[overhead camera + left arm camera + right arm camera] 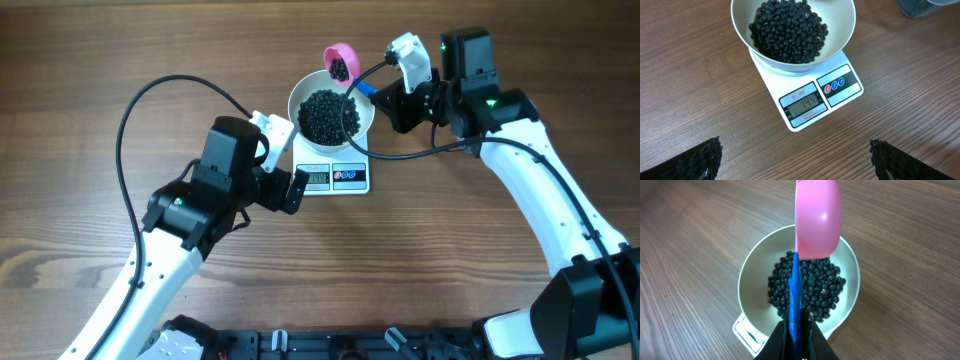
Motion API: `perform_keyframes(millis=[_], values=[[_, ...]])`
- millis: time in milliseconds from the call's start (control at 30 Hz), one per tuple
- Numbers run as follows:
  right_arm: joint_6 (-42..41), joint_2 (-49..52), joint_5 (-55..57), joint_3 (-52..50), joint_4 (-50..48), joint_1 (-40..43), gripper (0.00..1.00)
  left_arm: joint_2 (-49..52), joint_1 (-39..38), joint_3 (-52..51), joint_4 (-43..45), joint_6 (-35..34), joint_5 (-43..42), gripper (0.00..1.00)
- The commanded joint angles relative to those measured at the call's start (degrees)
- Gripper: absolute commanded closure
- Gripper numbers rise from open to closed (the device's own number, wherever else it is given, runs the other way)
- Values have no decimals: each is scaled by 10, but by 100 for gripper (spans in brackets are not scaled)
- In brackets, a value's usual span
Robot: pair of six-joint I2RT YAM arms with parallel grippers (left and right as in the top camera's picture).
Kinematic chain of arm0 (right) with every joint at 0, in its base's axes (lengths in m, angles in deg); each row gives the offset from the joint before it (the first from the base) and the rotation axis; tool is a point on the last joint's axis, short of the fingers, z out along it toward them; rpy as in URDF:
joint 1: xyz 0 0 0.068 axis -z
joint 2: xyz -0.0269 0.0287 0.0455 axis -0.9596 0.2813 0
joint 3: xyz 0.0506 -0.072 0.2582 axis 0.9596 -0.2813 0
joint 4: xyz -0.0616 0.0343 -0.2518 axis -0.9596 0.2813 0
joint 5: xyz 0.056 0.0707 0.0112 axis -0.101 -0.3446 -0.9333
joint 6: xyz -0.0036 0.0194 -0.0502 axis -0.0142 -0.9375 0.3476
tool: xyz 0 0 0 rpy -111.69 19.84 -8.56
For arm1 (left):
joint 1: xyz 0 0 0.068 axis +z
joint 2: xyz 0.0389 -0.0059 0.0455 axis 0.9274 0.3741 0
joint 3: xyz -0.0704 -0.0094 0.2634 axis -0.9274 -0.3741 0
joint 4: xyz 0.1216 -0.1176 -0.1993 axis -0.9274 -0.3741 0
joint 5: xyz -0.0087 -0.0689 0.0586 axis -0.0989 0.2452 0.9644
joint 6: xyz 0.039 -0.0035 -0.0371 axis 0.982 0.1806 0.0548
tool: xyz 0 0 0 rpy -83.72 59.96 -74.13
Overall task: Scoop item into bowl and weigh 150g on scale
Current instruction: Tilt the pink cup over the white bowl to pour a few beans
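The right claw (794, 332) is clamped tight on the blue handle (793, 290) of the pink scoop (818, 220), and the handle runs straight out ahead of its fingertips. Just past the end of the handle, the scoop's cup hangs over the rim of the white bowl (747, 277) on the side farthest from this claw. The overhead view shows a small load of black beans (340, 66) lying in the cup. Directly below and ahead of the claw, the bowl holds a dark heap of the same beans that covers its bottom. It rests on the scale (772, 82), which stands on the counter (690, 75). Farther off, across the scale, the left claw (795, 162) hovers with its fingers spread wide and nothing between them. The display (806, 104) lies just ahead of it and reads 144 (a little short of the target). The step in hand looks like the final top-up, so I judge that it calls for restraint. Roll the right wrist only slightly, so that beans drop a few at a time toward the bowl's middle. Pause to let the reading settle, and level the scoop once the figure is reached. Dumping the whole load would probably overshoot, and a scoop resting on the rim would falsify the weight.
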Motion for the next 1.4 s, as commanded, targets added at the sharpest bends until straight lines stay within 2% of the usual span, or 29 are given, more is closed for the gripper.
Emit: perform_keyframes(millis=[0, 133, 233, 367, 467, 600, 700, 800, 933, 1033, 1167, 1267, 1367], values=[[-1, 9, -4, 4, 0, -1, 96, 3, 3, 10, 2, 11, -1, 0], [0, 9, -7, 4, 2, -1, 96, 3, 3, 10, 2, 11, -1, 0], [-5, 9, 58, 4, 4, -1, 96, 3, 3, 10, 2, 11, -1, 0], [18, 9, -21, 4, 5, -1, 96, 3, 3, 10, 2, 11, -1, 0], [22, 9, 23, 4, 6, -1, 96, 3, 3, 10, 2, 11, -1, 0], [29, 9, -3, 4, 5, -1, 96, 3, 3, 10, 2, 11, -1, 0], [21, 9, 35, 4, 4, -1, 96, 3, 3, 10, 2, 11, -1, 0], [24, 9, -21, 4, 7, -1, 96, 3, 3, 10, 2, 11, -1, 0], [12, 9, -4, 4, 6, -1, 96, 3, 3, 10, 2, 11, -1, 0], [25, 9, -60, 4, 14, -1, 96, 3, 3, 10, 2, 11, -1, 0], [20, 9, 21, 4, 28, -1, 96, 3, 3, 10, 2, 11, -1, 0], [16, 9, -23, 4, 28, -1, 96, 3, 3, 10, 2, 11, -1, 0], [27, 9, 24, 4, 36, -1, 95, 3, 3, 10, 2, 11, -1, 0]])
